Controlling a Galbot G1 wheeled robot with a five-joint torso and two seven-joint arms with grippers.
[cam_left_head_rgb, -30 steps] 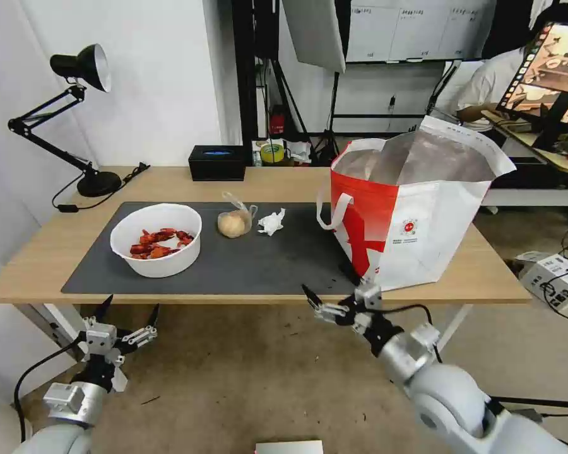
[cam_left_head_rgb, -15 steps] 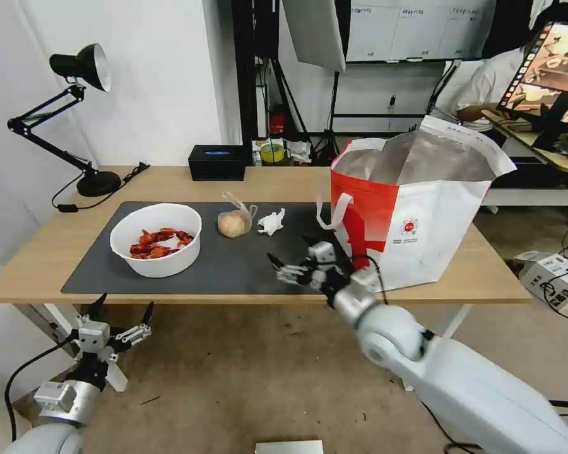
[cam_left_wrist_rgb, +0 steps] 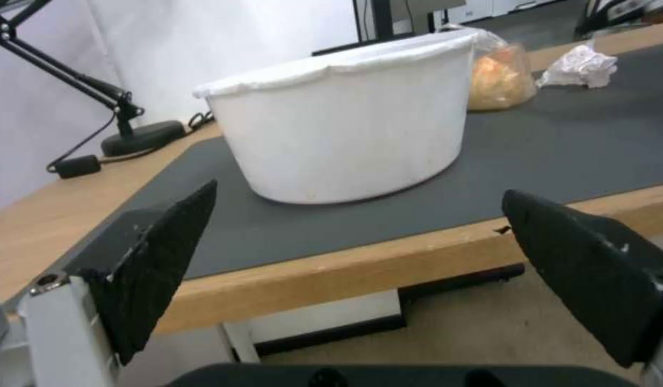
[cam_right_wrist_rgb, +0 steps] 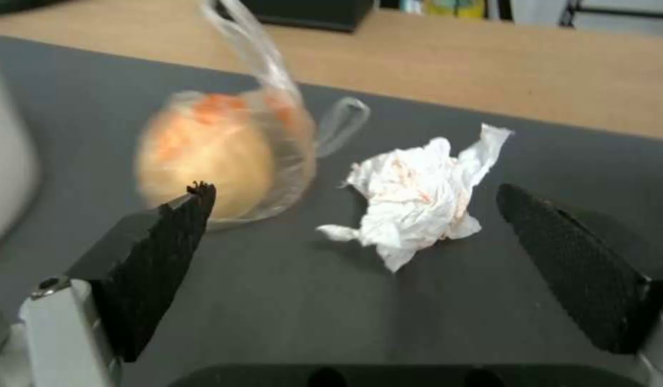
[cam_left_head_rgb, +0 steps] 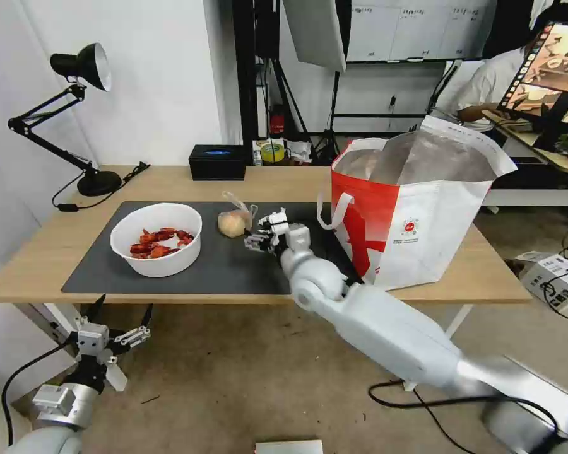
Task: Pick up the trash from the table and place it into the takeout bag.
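Left tool (cam_left_head_rgb: 121, 318): it waits low, in front of the bench edge, with its fingers wide apart and nothing in them. It looks parked so the other arm has room.
Right tool (cam_left_head_rgb: 263, 231): it is out over the dark mat (cam_left_head_rgb: 233, 265), spread wide with nothing held. The wide gap looks meant to fit around the tissue.
Tissue (cam_right_wrist_rgb: 417, 196): a crumpled white ball with red stains, flat on the mat, between the two open fingers, not touched.
Bun bag (cam_left_head_rgb: 234, 221): just beside the tissue, on the bowl's side.
Bowl (cam_left_head_rgb: 158, 238): white, with red shells, on the mat toward the lamp side.
Takeout bag (cam_left_head_rgb: 416, 208): stands open on the bench (cam_left_head_rgb: 50, 246), near the tissue, so the drop is short.
Lamp (cam_left_head_rgb: 76, 113): at the far corner.
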